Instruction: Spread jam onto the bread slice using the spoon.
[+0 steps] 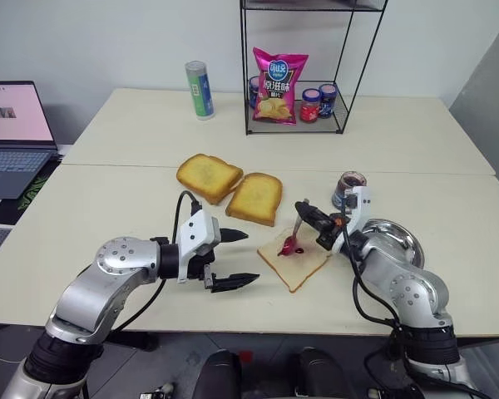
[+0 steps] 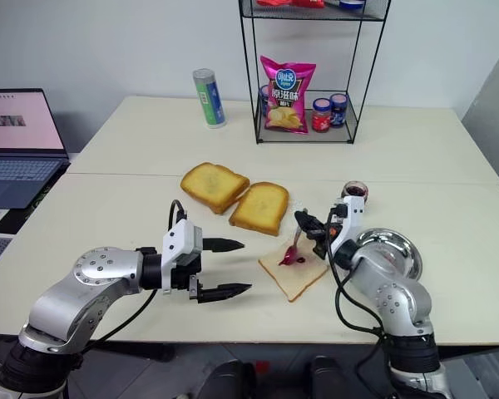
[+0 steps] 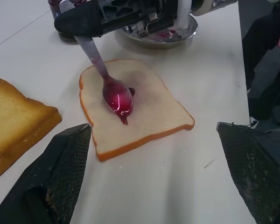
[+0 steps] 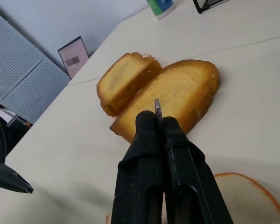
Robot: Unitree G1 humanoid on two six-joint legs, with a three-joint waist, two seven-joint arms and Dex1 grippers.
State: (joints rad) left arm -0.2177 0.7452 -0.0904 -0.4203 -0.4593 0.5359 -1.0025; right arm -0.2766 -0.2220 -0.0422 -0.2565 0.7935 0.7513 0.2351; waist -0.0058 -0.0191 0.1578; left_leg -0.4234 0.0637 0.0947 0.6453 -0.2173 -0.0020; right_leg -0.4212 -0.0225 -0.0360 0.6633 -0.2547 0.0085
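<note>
Nearest the camera, two robot arms reach in over a pale desk [image 1: 108, 208]. Between them lies the bread slice [image 1: 295, 259], a square pale slice with a tan crust, flat on the desk and turned corner-on. Resting against its middle is the bowl of the spoon [image 1: 292, 238], a slim silver spoon tilted steeply, bowl down. Glossy reddish-purple jam [image 3: 118, 99] coats the bowl and drips from its tip onto the bread, with a faint purple stain spreading around it.

The right end effector [image 1: 303, 209] has its two black fingers pressed together on the top of the spoon's handle, holding it above the slice. The left end effector [image 1: 237, 259] hovers just left of the bread with its fingers spread wide apart and nothing between them.

Just behind the bread, toward the far side of the desk, two golden-brown toasted slices [image 1: 230, 186] lie side by side, touching. To the right of the bread, behind the right arm, sits a round metal bowl [image 1: 399, 237] with red smears inside, and beside it an open jam jar [image 1: 348, 188].

Farther back stands a black wire rack [image 1: 303, 66] holding a pink bag of crisps [image 1: 278, 86] and small jars [image 1: 318, 101]. A green and white canister [image 1: 200, 89] stands to its left. An open laptop [image 1: 12, 137] sits at the far left edge.
</note>
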